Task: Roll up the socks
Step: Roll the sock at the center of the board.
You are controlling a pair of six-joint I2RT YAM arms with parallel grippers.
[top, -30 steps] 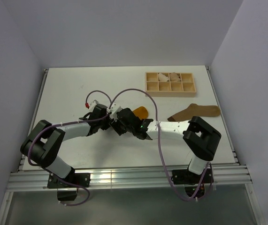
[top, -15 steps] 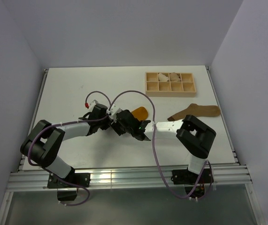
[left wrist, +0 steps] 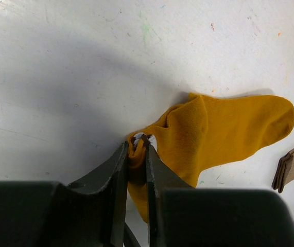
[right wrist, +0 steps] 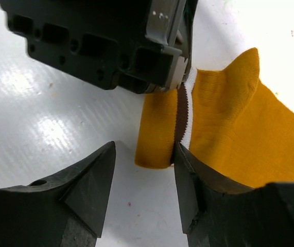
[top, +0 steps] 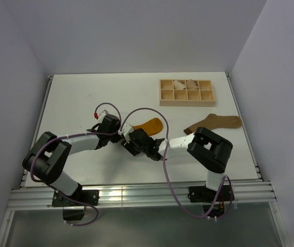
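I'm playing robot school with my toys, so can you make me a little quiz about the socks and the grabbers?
1. True or false: the left gripper is shut on the mustard sock.
2. Fill in: the right gripper has its jaws ____.
3. The tan sock lies: A) flat on the table, outside the wooden tray; B) inside that tray; C) between the right gripper's fingers.
Key: 1 true; 2 open; 3 A.

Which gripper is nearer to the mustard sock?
Left. The left gripper is shut on the mustard sock at its striped cuff; the right gripper is open close beside that cuff, not gripping.
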